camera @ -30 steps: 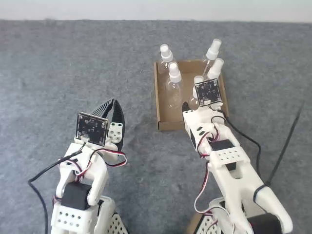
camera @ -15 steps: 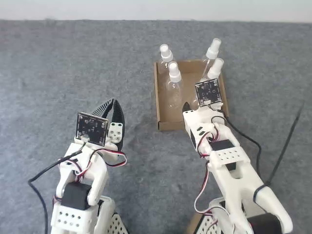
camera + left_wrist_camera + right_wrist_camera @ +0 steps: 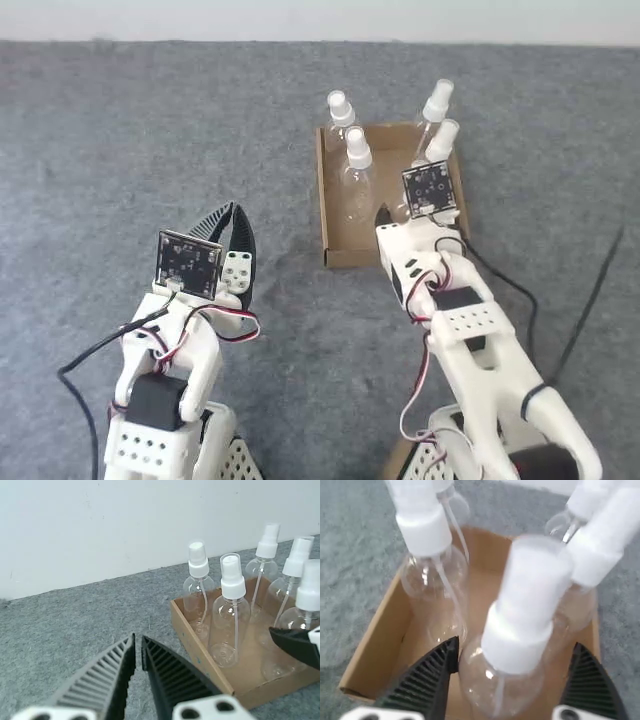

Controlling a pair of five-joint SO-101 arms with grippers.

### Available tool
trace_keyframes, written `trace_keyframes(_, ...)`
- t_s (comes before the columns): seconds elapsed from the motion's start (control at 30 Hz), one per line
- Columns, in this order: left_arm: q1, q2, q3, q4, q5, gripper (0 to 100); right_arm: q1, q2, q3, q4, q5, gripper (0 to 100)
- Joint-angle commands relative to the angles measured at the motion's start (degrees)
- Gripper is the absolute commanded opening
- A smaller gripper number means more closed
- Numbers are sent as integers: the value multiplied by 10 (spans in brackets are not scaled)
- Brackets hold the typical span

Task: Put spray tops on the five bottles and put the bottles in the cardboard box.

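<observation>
Five capped bottles stand inside the cardboard box. The right claw, spread wide, straddles the front bottle, apparently free to withdraw. The left claw, pressed together, idles off to the box's side.

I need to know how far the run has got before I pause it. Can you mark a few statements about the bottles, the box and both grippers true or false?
1. All five clear plastic bottles carry white spray tops. True.
2. The left gripper holds a bottle. False: it is shut on nothing, above the grey carpet.
3. The right gripper is open, one jaw on each side of a bottle in the brown cardboard box. True.
4. One bottle lies on its side on the carpet. False: all five stand upright in the box.
</observation>
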Motion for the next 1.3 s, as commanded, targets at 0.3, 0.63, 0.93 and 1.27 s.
trace_keyframes(0.3, -7, 5, -4, -16, 4, 12, 7, -218, -108, 227, 1, 282)
trace_keyframes(0.63, -7, 4, -14, -19, 2, 12, 9, -363, -108, 378, 3, 282)
trace_keyframes(0.93, -75, 4, -61, -5, 1, 12, 9, -511, -89, 560, 66, 282)
trace_keyframes(1.27, -180, -39, -126, 160, 3, 13, 9, -736, 36, 658, 127, 281)
